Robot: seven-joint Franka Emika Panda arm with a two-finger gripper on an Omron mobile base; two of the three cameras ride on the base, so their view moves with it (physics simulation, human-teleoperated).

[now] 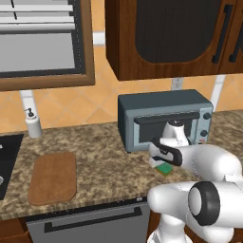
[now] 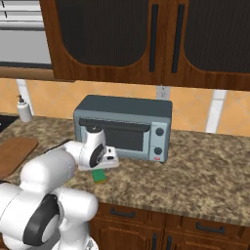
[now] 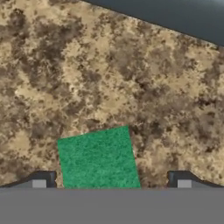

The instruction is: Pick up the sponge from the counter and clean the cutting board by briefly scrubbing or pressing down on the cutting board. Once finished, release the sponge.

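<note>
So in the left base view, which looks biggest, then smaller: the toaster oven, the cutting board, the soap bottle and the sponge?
1. Toaster oven, clearly biggest.
2. Cutting board.
3. Soap bottle.
4. Sponge, though the arm hides part of it, so it looks extra tiny here.

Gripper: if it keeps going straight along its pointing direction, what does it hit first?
Most likely the sponge: it lies on the counter between the open gripper's fingertips, offset toward one side. How far off it is can't be told.
</note>
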